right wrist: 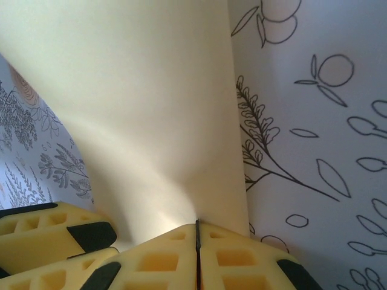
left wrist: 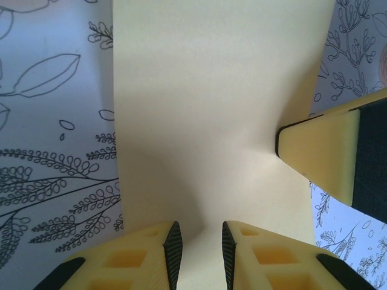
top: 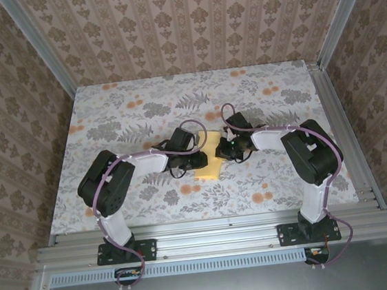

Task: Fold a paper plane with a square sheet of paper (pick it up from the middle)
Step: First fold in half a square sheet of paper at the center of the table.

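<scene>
The pale-yellow square sheet of paper (top: 210, 169) lies on the flower-print table between both grippers. In the left wrist view the sheet (left wrist: 211, 84) runs from the far edge down into the gap of my left gripper (left wrist: 198, 244), whose jaws stand apart with the paper bulging between them. The right gripper's yellow finger (left wrist: 320, 151) presses at the sheet's right edge. In the right wrist view my right gripper (right wrist: 197, 232) is shut, pinching a ridge of the sheet (right wrist: 139, 90), which lifts and curves. From above, both grippers (top: 196, 160) (top: 226, 151) meet over the paper.
The printed tablecloth (top: 258, 97) covers the table. Patterned walls and aluminium rails (top: 341, 129) close in its sides. The left gripper's fingers (right wrist: 48, 232) show at the bottom left of the right wrist view, close beside the right gripper.
</scene>
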`<action>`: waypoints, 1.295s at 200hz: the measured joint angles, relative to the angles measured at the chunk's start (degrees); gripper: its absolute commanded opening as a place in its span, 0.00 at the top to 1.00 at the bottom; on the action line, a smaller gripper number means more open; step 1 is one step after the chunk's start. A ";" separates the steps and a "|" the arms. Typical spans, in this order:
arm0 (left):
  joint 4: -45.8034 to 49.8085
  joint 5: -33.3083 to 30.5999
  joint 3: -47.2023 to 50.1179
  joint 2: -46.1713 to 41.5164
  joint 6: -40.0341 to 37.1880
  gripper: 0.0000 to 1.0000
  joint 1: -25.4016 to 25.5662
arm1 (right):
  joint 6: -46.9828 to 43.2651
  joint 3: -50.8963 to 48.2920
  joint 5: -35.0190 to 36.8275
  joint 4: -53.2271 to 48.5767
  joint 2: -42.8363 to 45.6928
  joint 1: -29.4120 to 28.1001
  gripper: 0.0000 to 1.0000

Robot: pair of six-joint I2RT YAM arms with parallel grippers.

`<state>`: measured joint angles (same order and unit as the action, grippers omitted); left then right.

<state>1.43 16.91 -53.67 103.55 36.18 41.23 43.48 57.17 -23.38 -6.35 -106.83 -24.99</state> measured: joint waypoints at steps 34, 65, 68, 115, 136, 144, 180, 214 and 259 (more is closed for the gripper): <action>0.02 0.02 -0.11 0.13 -0.17 0.71 0.00 | 2.27 -3.32 -1.75 3.48 2.56 0.07 0.90; 0.31 0.04 -0.48 0.37 -0.46 0.71 0.04 | 5.20 -5.79 -3.76 7.78 2.82 -0.96 0.91; 0.37 0.04 -0.52 0.42 -0.50 0.71 0.04 | 5.29 -5.92 -3.89 7.98 2.82 -1.05 0.91; 1.55 -0.07 -1.25 0.66 -2.12 0.71 0.11 | 3.65 -5.68 -3.21 7.06 1.97 -1.03 0.92; 1.90 -0.35 -1.42 0.66 -2.82 0.71 0.11 | 1.90 -5.53 -2.91 6.56 1.97 -0.76 0.92; 2.03 -0.44 -1.51 0.68 -2.89 0.71 0.17 | 1.38 -5.53 -2.97 6.43 1.97 -0.70 0.92; 2.40 -0.79 -1.92 0.98 -3.04 0.71 0.33 | -0.59 -6.32 -3.02 6.43 2.58 -0.63 0.92; 2.36 -0.94 -1.92 1.05 -3.04 0.71 0.37 | -1.57 -9.18 -2.67 6.45 4.90 -0.02 0.91; 2.14 -0.92 -1.92 1.09 -3.06 0.71 0.42 | -1.57 -11.52 -2.54 6.93 6.78 1.70 0.91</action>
<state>3.57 15.99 -55.59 104.64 33.12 41.65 41.91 45.65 -25.91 0.58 -100.05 -23.29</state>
